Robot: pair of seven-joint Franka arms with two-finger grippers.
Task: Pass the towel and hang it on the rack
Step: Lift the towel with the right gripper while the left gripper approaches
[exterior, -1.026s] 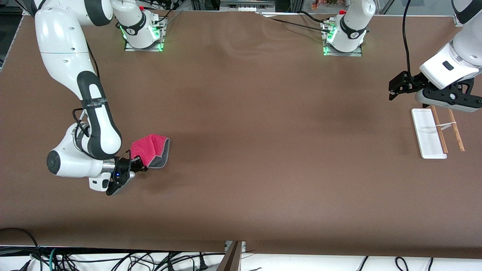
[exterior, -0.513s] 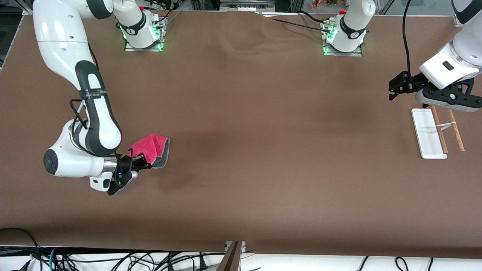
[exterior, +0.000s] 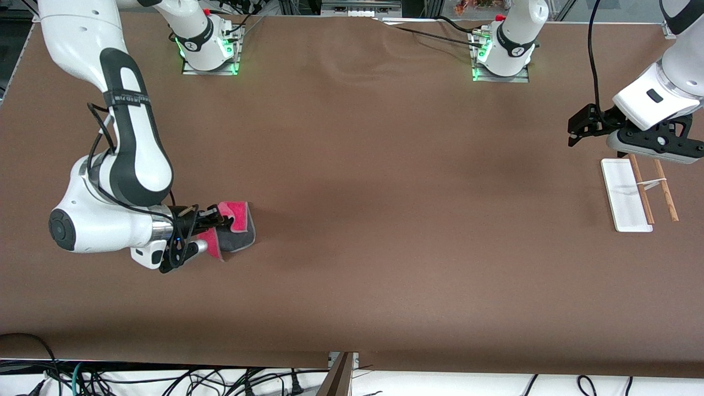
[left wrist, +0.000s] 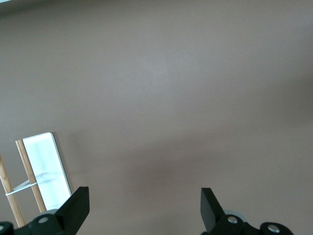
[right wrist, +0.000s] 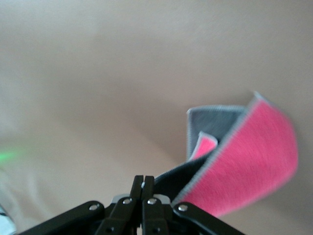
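Front view shows the right gripper (exterior: pixel 212 223) at about 8 o'clock of the counter (exterior: pixel 352 264), toward the right arm's end, and it is clenched on one edge of the towel (exterior: pixel 237 228). The towel hangs from the fingers and spreads away from them toward the middle of the counter; whether its low part touches the counter I cannot tell. In the right wrist view the gripper (right wrist: pixel 143 185) has its two black fingers pressed together on the grey edge, and the towel (right wrist: pixel 249 159) curls out from them in a loop.

One towel and one rack (exterior: pixel 627 195) are visible. The rack stands at about 3 o'clock, toward the left arm's end, well apart from the towel. The left gripper (exterior: pixel 575 132) waits in the air beside the rack, with its fingers spread wide.

The towel is soft cloth, pink-red on one face and dark grey on the other, with grey edging. The rack has a flat white rectangular base, two thin wooden rods and a thin white crosspiece. The counter is plain matte brown.
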